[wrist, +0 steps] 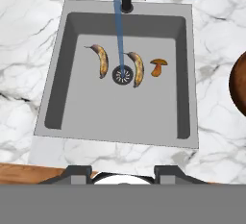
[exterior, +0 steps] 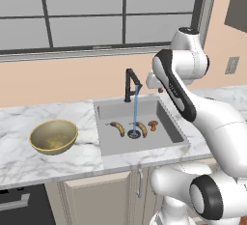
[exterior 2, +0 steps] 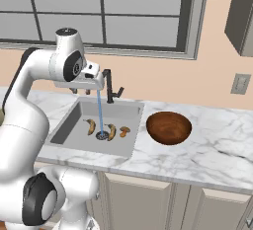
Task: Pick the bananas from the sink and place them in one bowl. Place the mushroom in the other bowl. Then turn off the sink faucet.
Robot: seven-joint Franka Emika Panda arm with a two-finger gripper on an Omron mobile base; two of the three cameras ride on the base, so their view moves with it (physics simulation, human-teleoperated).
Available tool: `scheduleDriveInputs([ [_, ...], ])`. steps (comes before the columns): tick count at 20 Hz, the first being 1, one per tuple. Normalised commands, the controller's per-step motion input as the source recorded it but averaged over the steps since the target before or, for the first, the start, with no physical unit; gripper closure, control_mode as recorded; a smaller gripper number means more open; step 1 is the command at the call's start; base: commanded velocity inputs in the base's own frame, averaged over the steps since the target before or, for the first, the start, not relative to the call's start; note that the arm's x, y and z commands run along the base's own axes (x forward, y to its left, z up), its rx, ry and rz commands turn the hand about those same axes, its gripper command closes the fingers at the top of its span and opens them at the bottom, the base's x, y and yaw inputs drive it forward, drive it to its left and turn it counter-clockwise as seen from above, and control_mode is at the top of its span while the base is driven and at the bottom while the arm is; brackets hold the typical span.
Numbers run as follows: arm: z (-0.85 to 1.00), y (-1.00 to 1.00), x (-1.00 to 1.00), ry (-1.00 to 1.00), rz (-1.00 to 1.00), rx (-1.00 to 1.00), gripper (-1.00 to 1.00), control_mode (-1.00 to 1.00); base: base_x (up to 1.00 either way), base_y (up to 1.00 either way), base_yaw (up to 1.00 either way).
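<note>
Currently, step: none started; both curved yellow-orange bananas (exterior: 117, 128) lie mid-frame in the grey recessed sink (exterior: 166, 113); next comes a descent.
Right base view: dark reddish-brown bowl (exterior 2: 169, 127) right of centre.
Hand view: bananas' long axes run top-to-bottom beside the drain (wrist: 122, 75); pincer state: cannot tell.

Arm raised and folded, hand held high.
The white arm rises from its base, bends at a dark-jointed elbow and carries the hand (exterior 2: 79, 90) pointing straight down. Its two dark fingertips (wrist: 79, 172) stand well apart, holding nothing.
</note>
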Motion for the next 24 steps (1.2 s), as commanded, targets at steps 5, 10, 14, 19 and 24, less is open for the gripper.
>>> scheduleDriveInputs([
  [5, -0.08, 0.0, 0.0, 0.0, 0.0, 0.0, -1.0, -1.0, 0.0, 0.0, 0.0],
  [10, -0.09, 0.0, 0.0, 0.0, 0.0, 0.0, -1.0, -1.0, 0.0, 0.0, 0.0],
  [14, -0.17, 0.0, 0.0, -0.01, 0.0, 0.0, -1.0, -1.0, 0.0, 0.0, 0.0],
  [19, -0.23, 0.0, 0.01, 0.0, 0.0, 0.0, -1.0, -1.0, 0.0, 0.0, 0.0],
  [24, -0.31, 0.0, 0.0, 0.0, 0.0, 0.0, -1.0, -1.0, 0.0, 0.0, 0.0],
])
